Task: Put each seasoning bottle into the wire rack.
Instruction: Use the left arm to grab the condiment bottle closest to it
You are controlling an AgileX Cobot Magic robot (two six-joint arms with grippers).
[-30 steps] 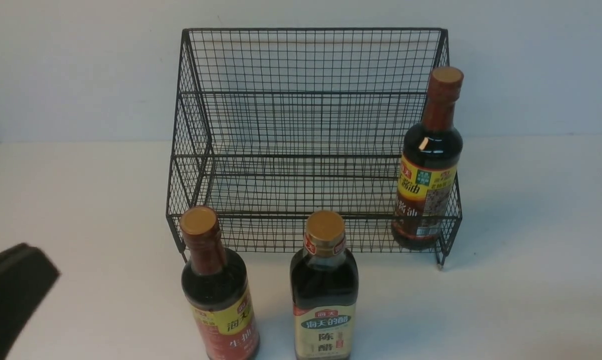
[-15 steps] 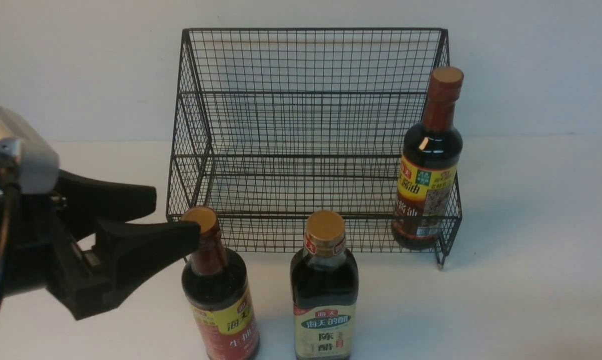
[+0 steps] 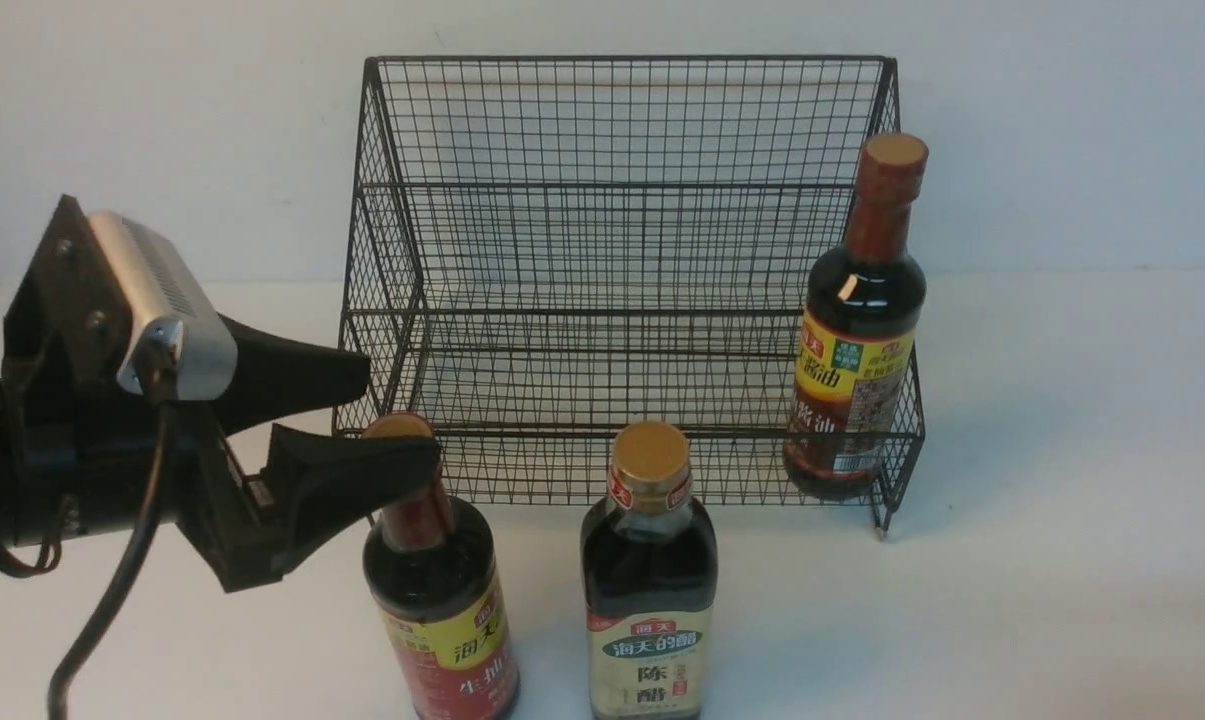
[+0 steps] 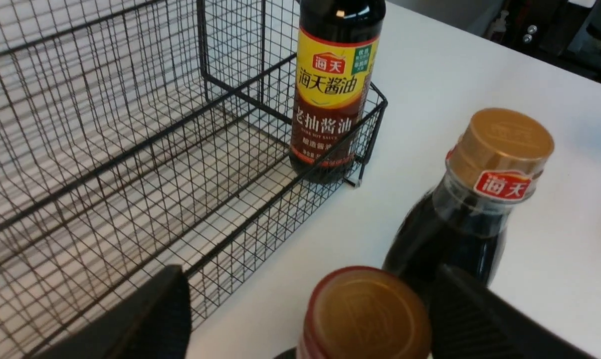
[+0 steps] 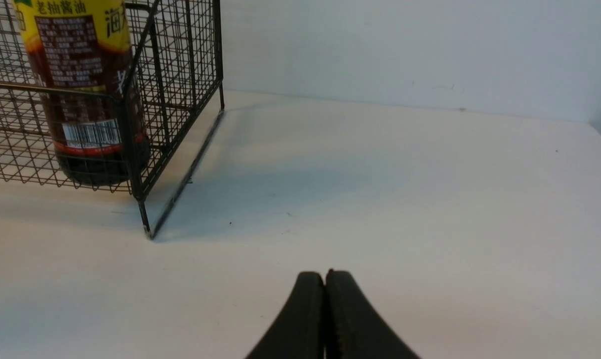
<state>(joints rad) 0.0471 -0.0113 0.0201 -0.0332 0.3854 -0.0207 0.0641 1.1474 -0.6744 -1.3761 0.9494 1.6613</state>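
In the front view, my left gripper (image 3: 403, 410) reaches in from the left, its fingers spread apart, one passing in front of the cap of the red-labelled bottle (image 3: 440, 600). That bottle stands on the worktop (image 3: 1042, 480), before the rack's front left corner. To its right, also on the worktop, I see the cream-labelled bottle (image 3: 650, 590). The dark soy bottle (image 3: 857, 350) leans slightly inside the wire rack (image 3: 622, 310), at its right end, behind the front rail.

Through the left wrist view, the red-brown cap (image 4: 367, 316) shows between my open fingers; I cannot tell whether either touches it.

In the right wrist view, my right gripper (image 5: 327, 274) has its fingers closed together over the worktop, well apart from the rack.
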